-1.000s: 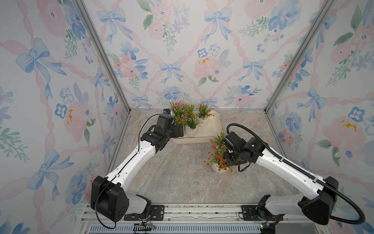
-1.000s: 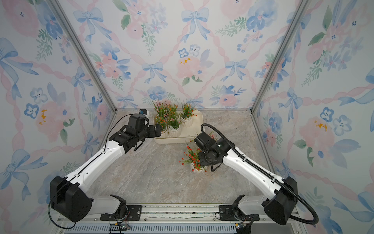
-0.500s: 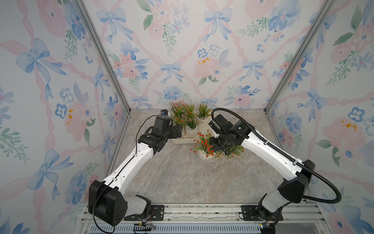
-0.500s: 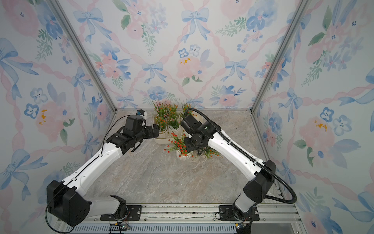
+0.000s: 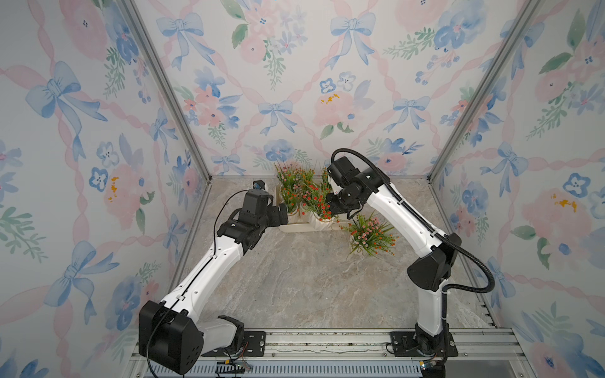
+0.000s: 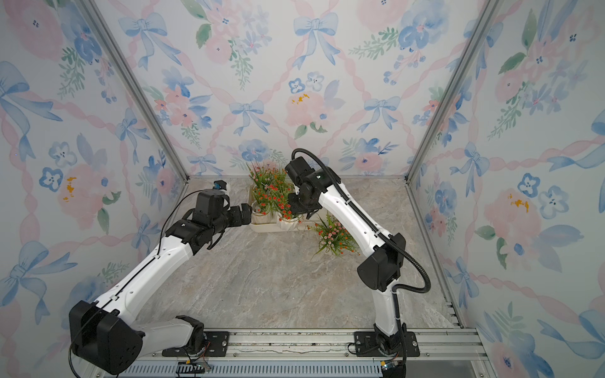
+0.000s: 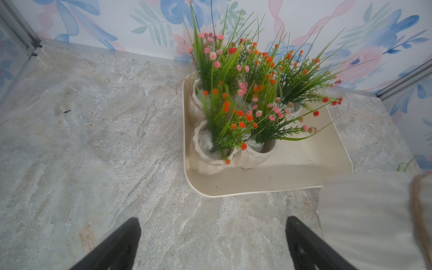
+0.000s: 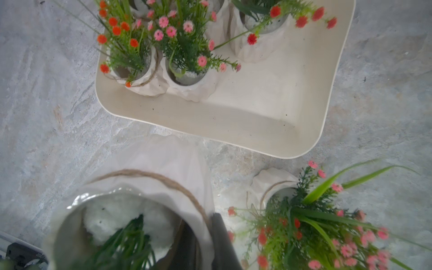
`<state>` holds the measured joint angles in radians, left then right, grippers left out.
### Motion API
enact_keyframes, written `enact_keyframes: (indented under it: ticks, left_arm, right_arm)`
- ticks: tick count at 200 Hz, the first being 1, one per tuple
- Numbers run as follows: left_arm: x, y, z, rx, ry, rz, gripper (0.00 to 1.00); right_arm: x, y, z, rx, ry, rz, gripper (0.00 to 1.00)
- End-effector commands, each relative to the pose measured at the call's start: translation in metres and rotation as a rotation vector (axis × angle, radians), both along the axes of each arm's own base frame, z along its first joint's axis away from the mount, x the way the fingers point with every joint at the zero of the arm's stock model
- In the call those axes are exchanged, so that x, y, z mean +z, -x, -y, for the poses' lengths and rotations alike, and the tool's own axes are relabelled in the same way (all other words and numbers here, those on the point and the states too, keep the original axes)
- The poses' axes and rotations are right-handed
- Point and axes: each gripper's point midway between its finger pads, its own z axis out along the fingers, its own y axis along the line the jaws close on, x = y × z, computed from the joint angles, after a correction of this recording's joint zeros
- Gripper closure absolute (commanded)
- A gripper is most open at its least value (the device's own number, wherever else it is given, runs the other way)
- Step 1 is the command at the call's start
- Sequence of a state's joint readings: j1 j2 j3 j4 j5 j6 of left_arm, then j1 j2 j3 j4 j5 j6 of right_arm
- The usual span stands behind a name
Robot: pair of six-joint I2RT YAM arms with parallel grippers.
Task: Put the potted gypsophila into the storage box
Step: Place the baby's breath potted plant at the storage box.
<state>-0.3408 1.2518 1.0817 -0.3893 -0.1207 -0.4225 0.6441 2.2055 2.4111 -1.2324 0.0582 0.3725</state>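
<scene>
Now our right gripper, clamped on a red-flowered pot, has brought it from mid-table to the tray's near edge, beside the other pots standing inside. Our left gripper stays wide open and empty. One pink-flowered pot stands on the grey marbled table; bow-patterned wallpaper surrounds us.

Clearance: storage box near-right corner bare.
Clustered pots fill its left end and far edge; held pot hangs at its near edge; loose pot on the table just off that corner.
</scene>
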Motion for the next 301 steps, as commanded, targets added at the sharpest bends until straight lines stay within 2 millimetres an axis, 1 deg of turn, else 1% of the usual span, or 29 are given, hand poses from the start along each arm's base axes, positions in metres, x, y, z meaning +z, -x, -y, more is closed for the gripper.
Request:
enact_keyframes:
  ticks: [1, 32, 54, 104, 133, 151, 170, 208, 262, 301]
  left_arm:
    - [0.003, 0.004, -0.006, -0.004, 0.002, 0.016, 0.02]
    - [-0.002, 0.003, -0.013, 0.008, 0.001, 0.004, 0.02]
    - [-0.005, 0.000, -0.016, 0.013, -0.004, -0.005, 0.02]
    - [-0.013, -0.008, -0.018, 0.018, -0.007, -0.029, 0.02]
    - [-0.015, -0.010, -0.018, 0.017, -0.008, -0.037, 0.02]
    - [-0.016, -0.010, -0.020, 0.019, -0.011, -0.039, 0.02]
    - [-0.017, -0.010, -0.021, 0.018, -0.014, -0.041, 0.02]
    - [-0.021, -0.010, -0.023, 0.020, -0.017, -0.051, 0.02]
    - [-0.026, -0.012, -0.023, 0.015, -0.012, -0.064, 0.02]
    - [-0.028, -0.013, -0.024, 0.011, -0.007, -0.067, 0.02]
  right_arm:
    - [-0.002, -0.020, 0.007, -0.029, -0.039, -0.007, 0.90]
    - [-0.008, -0.049, 0.023, -0.096, -0.079, 0.010, 0.89]
    - [-0.016, -0.064, 0.032, -0.137, -0.098, 0.008, 0.89]
    - [-0.042, -0.085, 0.043, -0.197, -0.105, -0.010, 0.88]
    - [-0.062, -0.097, 0.046, -0.238, -0.113, -0.022, 0.88]
    - [-0.071, -0.105, 0.046, -0.270, -0.128, -0.021, 0.88]
    - [-0.082, -0.109, 0.043, -0.290, -0.138, -0.028, 0.88]
    - [-0.098, -0.115, 0.049, -0.331, -0.110, -0.027, 0.87]
    - [-0.108, -0.115, 0.058, -0.349, -0.050, -0.021, 0.87]
    - [-0.110, -0.113, 0.066, -0.349, -0.004, -0.015, 0.87]
